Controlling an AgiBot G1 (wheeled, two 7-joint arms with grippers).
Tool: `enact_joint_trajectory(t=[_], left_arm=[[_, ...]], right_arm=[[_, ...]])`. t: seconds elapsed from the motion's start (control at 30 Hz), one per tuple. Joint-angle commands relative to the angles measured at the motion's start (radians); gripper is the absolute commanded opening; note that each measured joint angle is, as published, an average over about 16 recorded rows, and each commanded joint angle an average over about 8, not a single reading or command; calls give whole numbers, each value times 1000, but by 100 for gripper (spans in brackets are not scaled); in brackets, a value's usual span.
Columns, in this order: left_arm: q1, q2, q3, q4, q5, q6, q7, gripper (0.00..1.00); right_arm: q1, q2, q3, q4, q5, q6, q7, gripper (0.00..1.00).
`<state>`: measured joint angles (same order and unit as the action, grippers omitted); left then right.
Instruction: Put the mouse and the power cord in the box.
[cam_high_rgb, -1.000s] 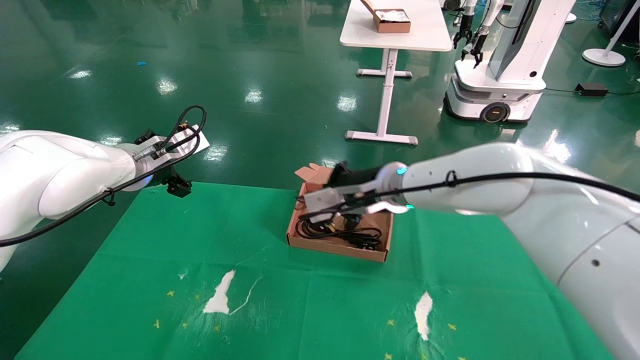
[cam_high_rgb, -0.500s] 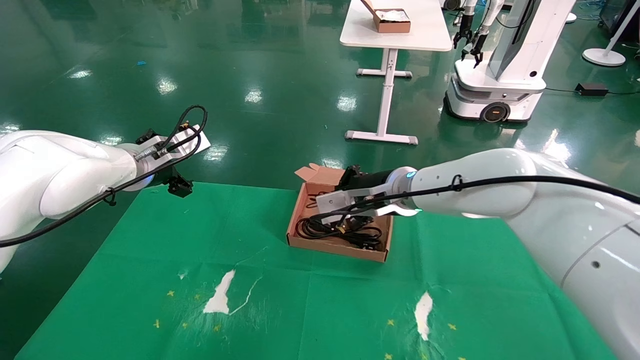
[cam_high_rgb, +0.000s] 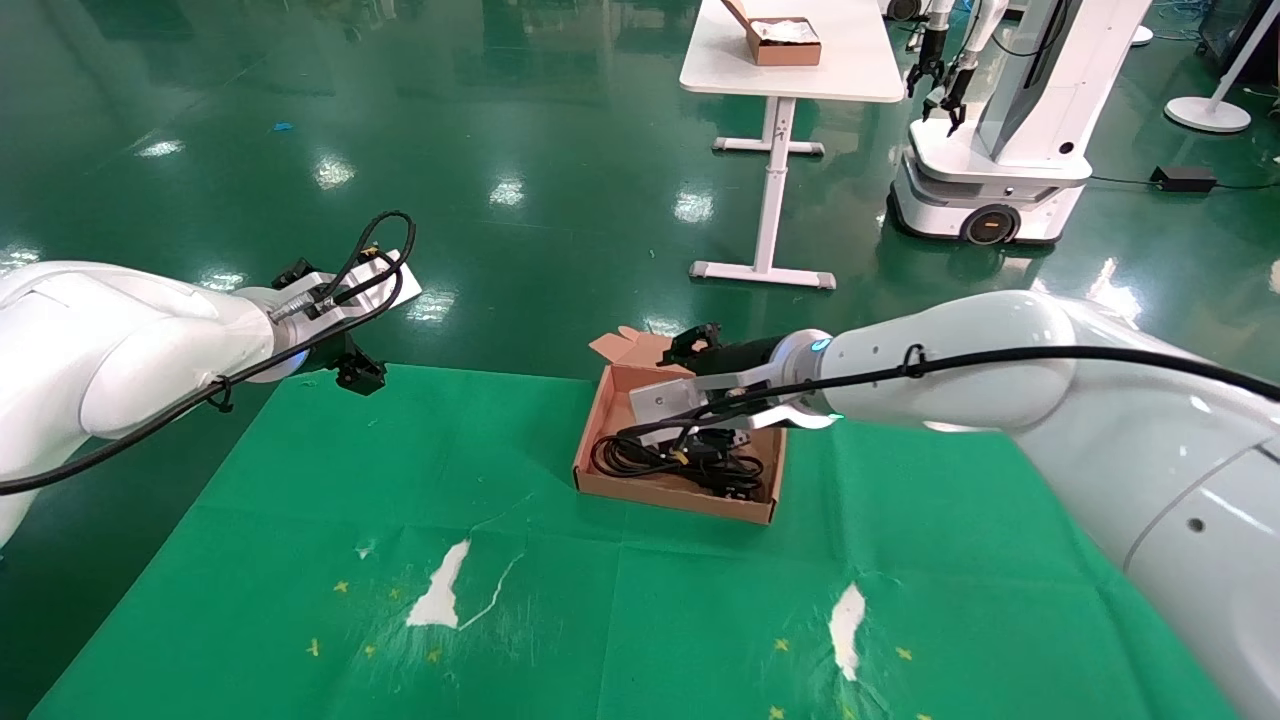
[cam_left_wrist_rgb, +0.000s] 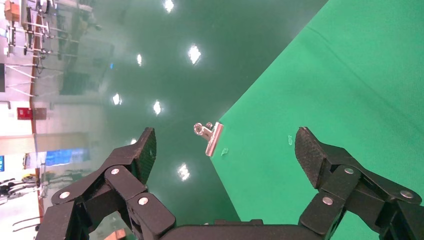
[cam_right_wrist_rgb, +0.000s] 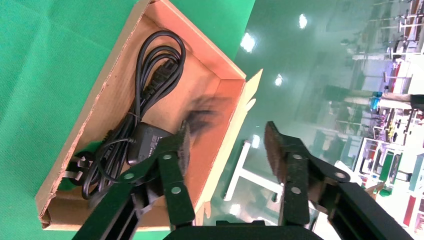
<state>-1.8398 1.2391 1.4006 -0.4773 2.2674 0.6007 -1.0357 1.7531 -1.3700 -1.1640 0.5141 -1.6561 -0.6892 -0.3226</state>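
The brown cardboard box (cam_high_rgb: 670, 495) lies open on the green cloth, its lid flaps (cam_high_rgb: 625, 346) at the far end. Inside it, the power cord (cam_high_rgb: 640, 458) is wound in loops (cam_right_wrist_rgb: 159, 65), with its pronged plug (cam_right_wrist_rgb: 75, 168) at one end. The black mouse (cam_right_wrist_rgb: 145, 142) rests upside down on the cord with its thin wire. My right gripper (cam_right_wrist_rgb: 226, 145) hangs open and empty over the box's far edge (cam_high_rgb: 697, 345). My left gripper (cam_left_wrist_rgb: 226, 150) is open and empty at the cloth's far left corner (cam_high_rgb: 357, 372).
A metal clip (cam_left_wrist_rgb: 210, 138) holds the cloth's corner below the left gripper. Torn white patches (cam_high_rgb: 440, 590) mark the near cloth. Beyond the cloth are green floor, a white table (cam_high_rgb: 790, 70) with another brown box (cam_high_rgb: 782, 42), and another robot (cam_high_rgb: 1000, 140).
My right gripper has begun to open over the box. The mouse and cord stay in the box. The left arm has not moved.
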Motion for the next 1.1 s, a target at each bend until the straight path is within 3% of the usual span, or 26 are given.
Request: enact_joint_trajectory(t=[0.03, 0.37, 1.1], left_arm=[[0, 0, 0, 0, 0, 0, 0, 100], [0, 0, 0, -1, 1, 0, 0, 100], [0, 0, 0, -1, 1, 0, 0, 100]], right_arm=[[0, 0, 1, 1, -1, -1, 0, 100], [-29, 33, 41, 36, 39, -37, 22, 100], [-276, 309, 362, 315, 376, -330, 207, 100]])
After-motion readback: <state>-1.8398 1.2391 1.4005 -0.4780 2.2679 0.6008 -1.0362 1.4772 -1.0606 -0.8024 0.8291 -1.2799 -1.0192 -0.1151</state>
